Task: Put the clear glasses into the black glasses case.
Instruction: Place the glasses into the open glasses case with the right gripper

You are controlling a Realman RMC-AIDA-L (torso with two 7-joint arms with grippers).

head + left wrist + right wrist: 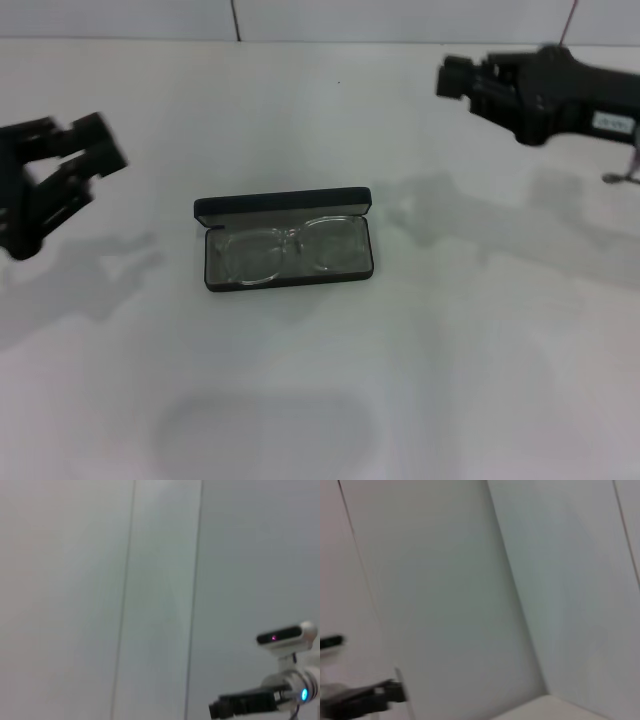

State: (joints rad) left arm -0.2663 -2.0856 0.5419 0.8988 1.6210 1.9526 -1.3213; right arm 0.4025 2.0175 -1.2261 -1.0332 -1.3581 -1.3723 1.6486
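Observation:
The black glasses case (285,208) lies open in the middle of the white table, its lid standing up along the far side. The clear glasses (285,250) lie flat inside it on the grey lining, lenses side by side. My left gripper (95,150) hangs in the air well left of the case, open and holding nothing. My right gripper (455,78) is raised at the far right, well away from the case; it also shows far off in the left wrist view (235,707). The left gripper (365,700) shows small in the right wrist view.
The white table (480,350) stretches around the case, with a pale wall behind it. A small metal part (620,175) sticks out at the right edge. My right wrist camera (285,637) shows in the left wrist view. Both wrist views mostly face wall panels.

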